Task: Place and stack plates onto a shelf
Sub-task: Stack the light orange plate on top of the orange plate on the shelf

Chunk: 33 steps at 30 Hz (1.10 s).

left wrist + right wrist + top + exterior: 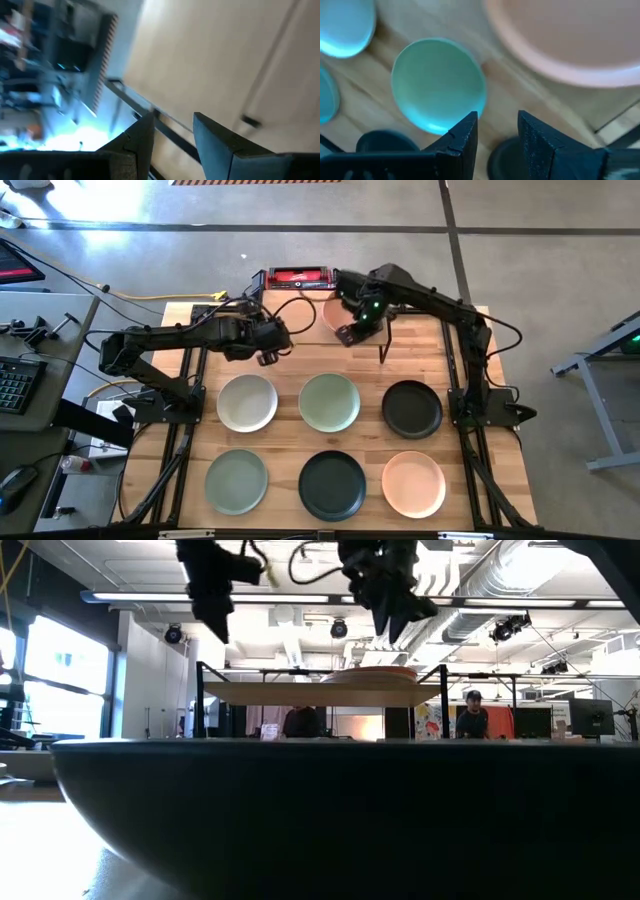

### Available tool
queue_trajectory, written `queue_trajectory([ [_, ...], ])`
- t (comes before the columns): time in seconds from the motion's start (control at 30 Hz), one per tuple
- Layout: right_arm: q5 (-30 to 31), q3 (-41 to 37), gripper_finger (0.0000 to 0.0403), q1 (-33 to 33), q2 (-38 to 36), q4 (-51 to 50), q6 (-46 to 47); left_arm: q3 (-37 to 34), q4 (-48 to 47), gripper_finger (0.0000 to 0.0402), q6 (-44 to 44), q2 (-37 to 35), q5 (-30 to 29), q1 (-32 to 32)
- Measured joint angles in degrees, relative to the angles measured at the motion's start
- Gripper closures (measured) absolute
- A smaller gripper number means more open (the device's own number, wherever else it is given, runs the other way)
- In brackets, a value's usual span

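1. Plates: six laid out on the tabletop in two rows — white plate, sage plate, black plate in the far row; second sage plate, second black plate, peach plate in the near row.
2. Shelf at 12 o'clock of the table, carrying one pink plate, partly hidden under the right arm.
3. Right gripper poised above the shelf's 3 o'clock half, just beside the pink plate; fingers parted, holding nothing.
4. Left gripper hanging by the shelf's 9 o'clock end, fingers likewise spread and empty.
5. Risk, as a judgement: both grippers close together over a small shelf, so a crossing reach could clip the other arm or nudge the pink plate off its edge.
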Motion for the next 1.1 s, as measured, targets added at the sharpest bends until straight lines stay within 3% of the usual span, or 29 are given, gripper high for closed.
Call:
queue_trajectory([
  [0.27,0.6,0.0,0.0284,8.1,0.0,0.0,5.2,-0.1,-12.0,0.0275,-13.0,0.0,9.8,0.0],
  [0.63,2.6,0.0,0.0284,18.7,0.0,-0.1,8.8,-5.0,-14.8,0.0275,-21.9,0.0,23.2,-2.9],
  [1.1,9.0,-1.9,0.0284,30.9,0.0,2.3,14.0,-13.0,-14.6,0.0275,-31.5,0.0,30.0,-12.6],
])
